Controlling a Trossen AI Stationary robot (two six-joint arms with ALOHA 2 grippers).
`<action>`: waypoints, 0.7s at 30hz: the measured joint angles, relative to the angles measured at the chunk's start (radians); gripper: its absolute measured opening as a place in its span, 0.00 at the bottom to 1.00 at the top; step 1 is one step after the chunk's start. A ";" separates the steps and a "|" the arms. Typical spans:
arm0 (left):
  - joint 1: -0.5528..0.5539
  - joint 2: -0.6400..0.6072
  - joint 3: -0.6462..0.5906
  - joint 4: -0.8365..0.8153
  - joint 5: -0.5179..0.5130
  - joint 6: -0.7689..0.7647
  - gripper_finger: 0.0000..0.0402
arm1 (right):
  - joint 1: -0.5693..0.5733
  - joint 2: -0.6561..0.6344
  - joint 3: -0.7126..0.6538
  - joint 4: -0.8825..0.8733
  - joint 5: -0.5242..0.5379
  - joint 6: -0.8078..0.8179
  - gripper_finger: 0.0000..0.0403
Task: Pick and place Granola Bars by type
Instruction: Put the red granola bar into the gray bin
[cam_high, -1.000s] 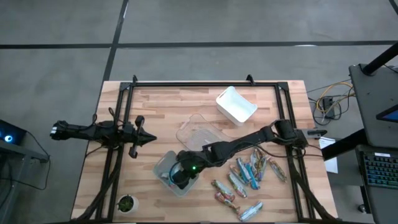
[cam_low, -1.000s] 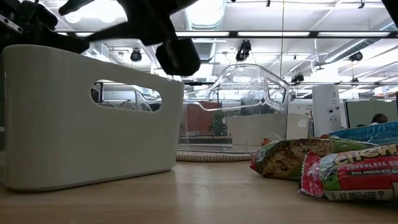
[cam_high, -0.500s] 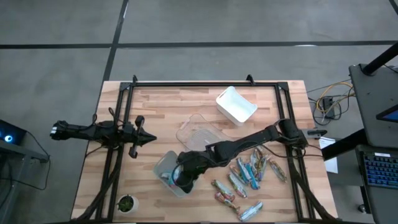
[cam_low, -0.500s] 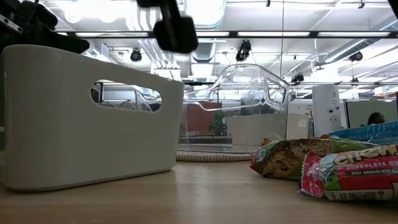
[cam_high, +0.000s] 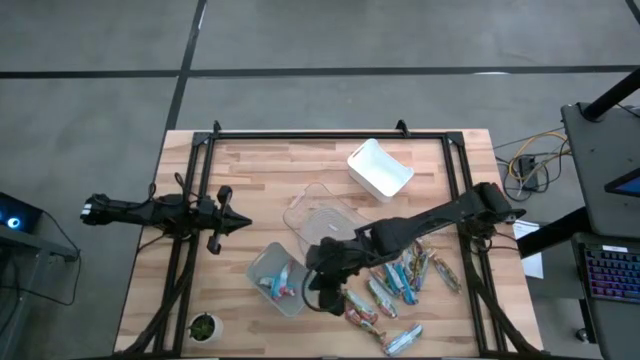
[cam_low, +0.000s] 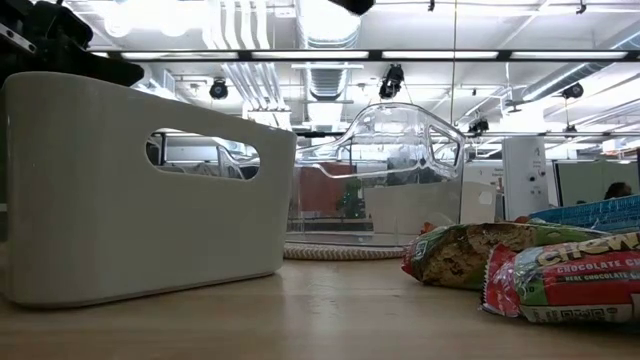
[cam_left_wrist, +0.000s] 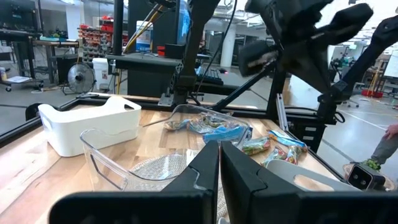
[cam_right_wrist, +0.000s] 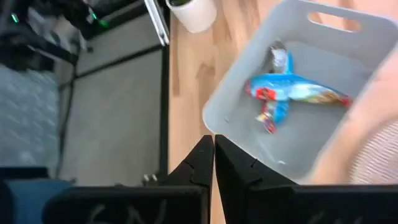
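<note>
The left gripper (cam_high: 238, 224) waits closed, left of the grey bin (cam_high: 262, 266). Two blue bars (cam_right_wrist: 292, 92) already lie inside that bin. The right gripper (cam_high: 318, 292), closed and empty just right of it, should open before reaching the loose Granola Bars (cam_high: 400, 275), shiny-wrapped, farther right.

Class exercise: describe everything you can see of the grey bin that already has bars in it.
The grey bin is a small rectangular tub of matte, plastic-looking material with rounded corners and a slot handle cut in an end wall. It sits upright, turned askew, on the wooden table near its front edge, beside the clear bin. Inside lie blue-wrapped granola bars, crossed over one another. Nothing grips it.
</note>
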 joint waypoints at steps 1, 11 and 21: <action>0.000 0.000 0.000 0.000 0.000 0.000 0.00 | 0.007 -0.014 0.000 -0.028 0.017 -0.016 0.02; 0.000 0.000 0.000 0.000 0.000 0.000 0.00 | 0.072 -0.106 -0.006 -0.233 0.061 -0.029 0.02; 0.000 0.000 0.000 0.000 0.000 0.000 0.00 | 0.097 -0.153 -0.137 -0.227 0.061 0.081 0.02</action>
